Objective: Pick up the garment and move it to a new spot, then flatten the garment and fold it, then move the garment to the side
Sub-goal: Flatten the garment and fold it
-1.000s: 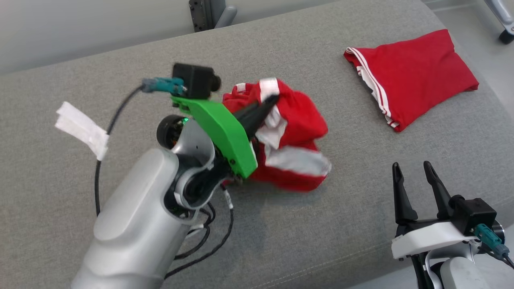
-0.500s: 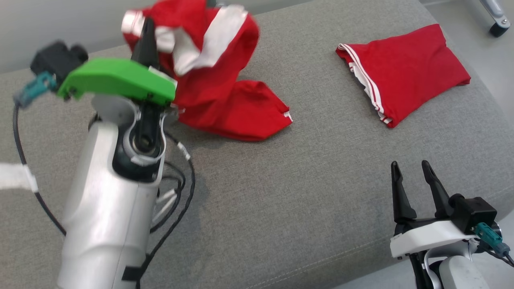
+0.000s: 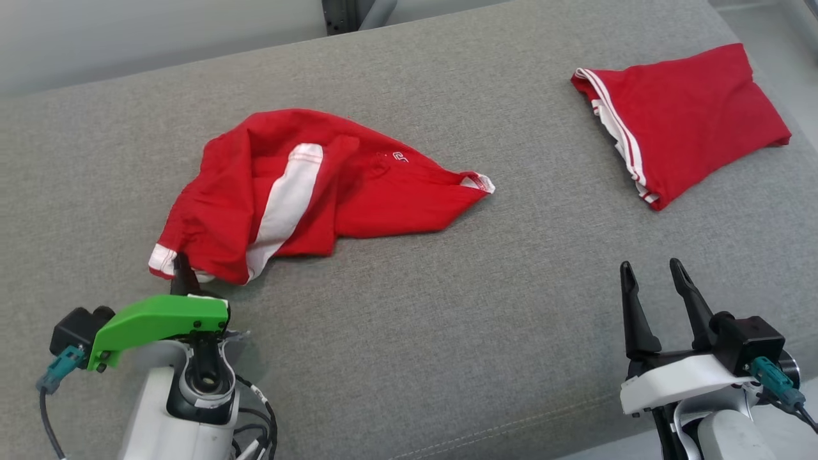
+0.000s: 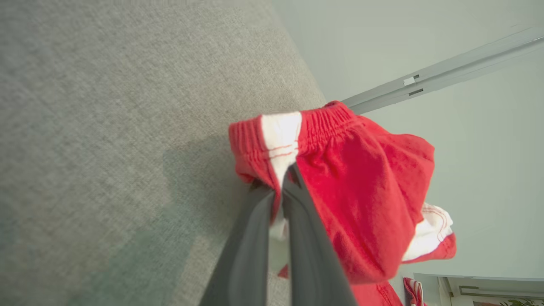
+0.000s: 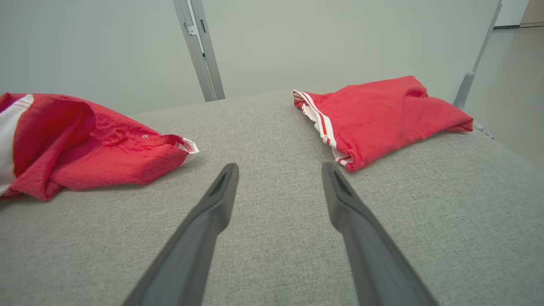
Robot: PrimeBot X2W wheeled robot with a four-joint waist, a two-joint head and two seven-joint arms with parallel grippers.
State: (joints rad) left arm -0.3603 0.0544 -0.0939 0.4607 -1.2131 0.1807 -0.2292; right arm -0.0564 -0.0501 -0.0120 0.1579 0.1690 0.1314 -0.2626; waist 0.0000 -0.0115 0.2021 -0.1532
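one waistband corner of the red garment point(image 3: 307, 185) sits clamped in my left gripper point(image 3: 182, 273), the rest spread ahead; my right gripper point(image 3: 652, 276) gapes.

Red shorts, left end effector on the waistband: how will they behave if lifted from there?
Likely floppy: the shorts lie creased and sag around the left end effector. Probably light: a pinch at the waistband holds that corner up. Lifted from one corner, they would probably hang bunched, not flat.
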